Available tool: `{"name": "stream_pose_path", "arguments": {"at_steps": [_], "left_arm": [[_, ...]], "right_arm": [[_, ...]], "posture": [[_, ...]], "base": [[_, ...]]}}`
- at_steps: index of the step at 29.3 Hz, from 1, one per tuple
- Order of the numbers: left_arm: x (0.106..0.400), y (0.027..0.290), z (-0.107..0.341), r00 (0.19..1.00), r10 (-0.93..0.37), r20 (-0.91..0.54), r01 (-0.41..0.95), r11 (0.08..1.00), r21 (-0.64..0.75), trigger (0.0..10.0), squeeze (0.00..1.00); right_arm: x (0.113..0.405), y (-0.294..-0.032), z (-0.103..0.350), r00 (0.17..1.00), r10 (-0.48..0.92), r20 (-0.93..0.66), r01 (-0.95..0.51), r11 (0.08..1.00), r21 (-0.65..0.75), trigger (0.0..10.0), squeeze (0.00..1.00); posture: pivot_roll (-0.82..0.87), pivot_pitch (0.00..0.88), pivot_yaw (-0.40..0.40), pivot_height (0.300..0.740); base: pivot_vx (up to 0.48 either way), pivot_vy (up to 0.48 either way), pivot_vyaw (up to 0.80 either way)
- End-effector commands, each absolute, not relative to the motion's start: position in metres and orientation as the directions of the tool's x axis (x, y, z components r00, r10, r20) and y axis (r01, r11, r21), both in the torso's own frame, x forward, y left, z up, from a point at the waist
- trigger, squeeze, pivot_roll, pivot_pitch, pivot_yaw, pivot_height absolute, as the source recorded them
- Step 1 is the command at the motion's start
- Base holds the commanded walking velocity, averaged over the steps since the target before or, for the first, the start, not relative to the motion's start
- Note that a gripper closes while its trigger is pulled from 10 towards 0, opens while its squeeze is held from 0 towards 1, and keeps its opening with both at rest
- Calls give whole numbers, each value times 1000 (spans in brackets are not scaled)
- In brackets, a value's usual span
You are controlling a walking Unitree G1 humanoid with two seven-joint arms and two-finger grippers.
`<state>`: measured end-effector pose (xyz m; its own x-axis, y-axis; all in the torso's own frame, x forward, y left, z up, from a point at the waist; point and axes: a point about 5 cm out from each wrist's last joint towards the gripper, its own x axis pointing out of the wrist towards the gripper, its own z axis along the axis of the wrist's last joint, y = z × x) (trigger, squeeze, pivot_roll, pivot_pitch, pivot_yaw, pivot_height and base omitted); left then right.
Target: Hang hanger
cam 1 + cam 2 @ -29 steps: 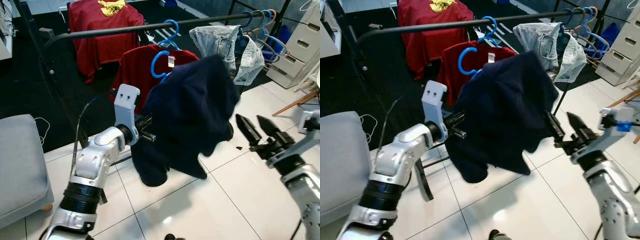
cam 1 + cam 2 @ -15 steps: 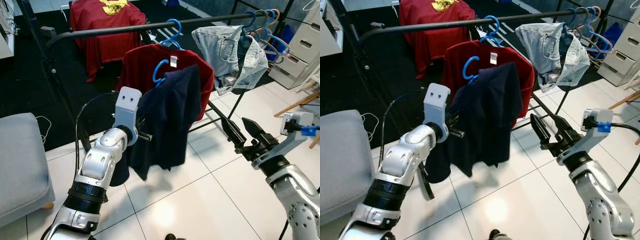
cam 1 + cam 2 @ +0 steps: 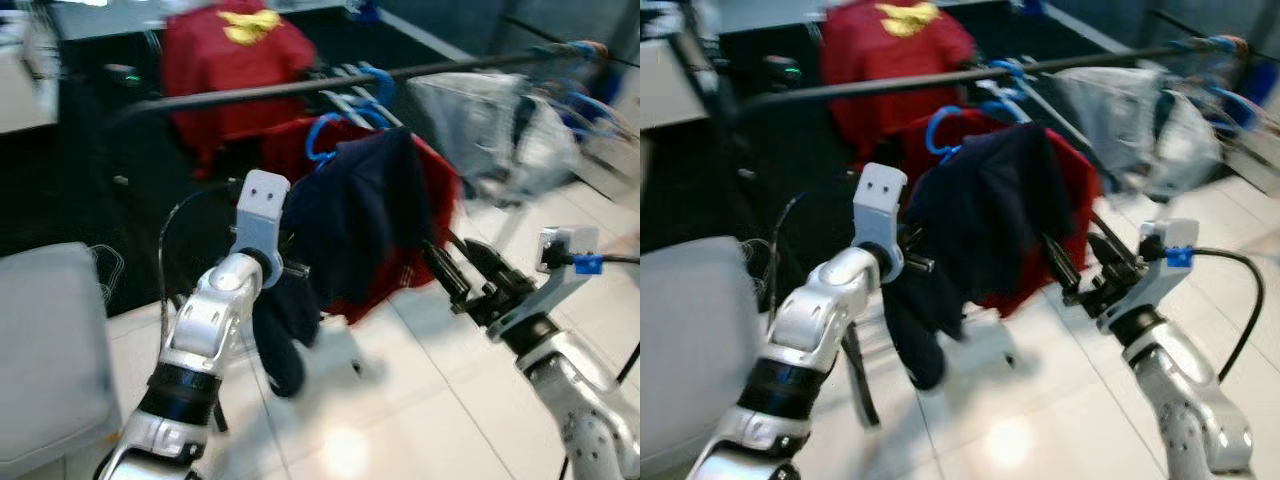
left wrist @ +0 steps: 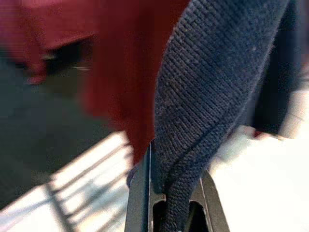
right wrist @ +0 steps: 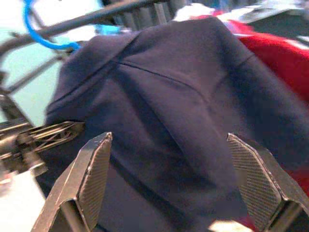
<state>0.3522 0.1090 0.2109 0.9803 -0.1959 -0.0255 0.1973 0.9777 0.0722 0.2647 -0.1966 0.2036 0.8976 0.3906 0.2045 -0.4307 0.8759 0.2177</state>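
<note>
A navy sweater point(image 3: 365, 220) hangs on a blue hanger point(image 3: 325, 135) whose hook sits just under the black rail point(image 3: 250, 92). My left gripper point(image 3: 295, 265) is at the sweater's left edge. In the left wrist view its fingers point(image 4: 140, 193) are shut on the navy knit point(image 4: 217, 82). My right gripper point(image 3: 455, 270) stands open at the sweater's lower right side. In the right wrist view its fingers point(image 5: 91, 174) are spread wide before the navy cloth point(image 5: 164, 106). A red shirt point(image 3: 440, 215) hangs on the rail behind the sweater.
A denim jacket point(image 3: 490, 120) and several hangers point(image 3: 580, 90) hang further right on the rail. A red-draped piece point(image 3: 235, 50) stands behind on the dark floor. A grey cushion point(image 3: 45, 350) lies at the left. White tiles point(image 3: 400, 420) run below.
The view has shifted and blurred. The sweater has swung and bunched up. My right gripper has come in close to the sweater's right side. The left gripper keeps its hold.
</note>
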Motion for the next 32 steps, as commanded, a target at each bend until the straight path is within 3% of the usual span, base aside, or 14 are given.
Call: {"name": "stream_pose_path", "arguments": {"at_steps": [1, 5, 22, 27, 32], "left_arm": [[353, 113, 216, 987, -161, -4, 161, 983, 87, 10000, 0], [352, 118, 217, 991, -137, 2, 136, 987, 90, 10000, 0], [337, 96, 234, 980, -194, 49, 193, 981, 24, 10000, 0], [331, 92, 229, 977, -212, 16, 213, 977, -5, 10000, 0], [319, 75, 220, 951, -302, -67, 292, 948, -122, 10000, 0]], "right_arm": [[262, -200, 200, 907, 380, 180, -414, 884, 217, 10000, 0], [261, -198, 198, 904, 390, 176, -422, 882, 212, 10000, 0], [260, -197, 196, 904, 393, 170, -423, 881, 212, 10000, 0], [259, -197, 194, 903, 397, 164, -425, 880, 213, 10000, 0], [260, -194, 193, 901, 406, 154, -431, 877, 211, 10000, 0]], "posture": [[-12, 181, -2, 740], [-9, 185, -2, 740], [-4, 193, 3, 740], [3, 197, 2, 740], [8, 197, 0, 740]], "base": [[480, 0, 0], [277, 0, 0], [0, 0, 0], [0, 0, 0], [0, 0, 0]]}}
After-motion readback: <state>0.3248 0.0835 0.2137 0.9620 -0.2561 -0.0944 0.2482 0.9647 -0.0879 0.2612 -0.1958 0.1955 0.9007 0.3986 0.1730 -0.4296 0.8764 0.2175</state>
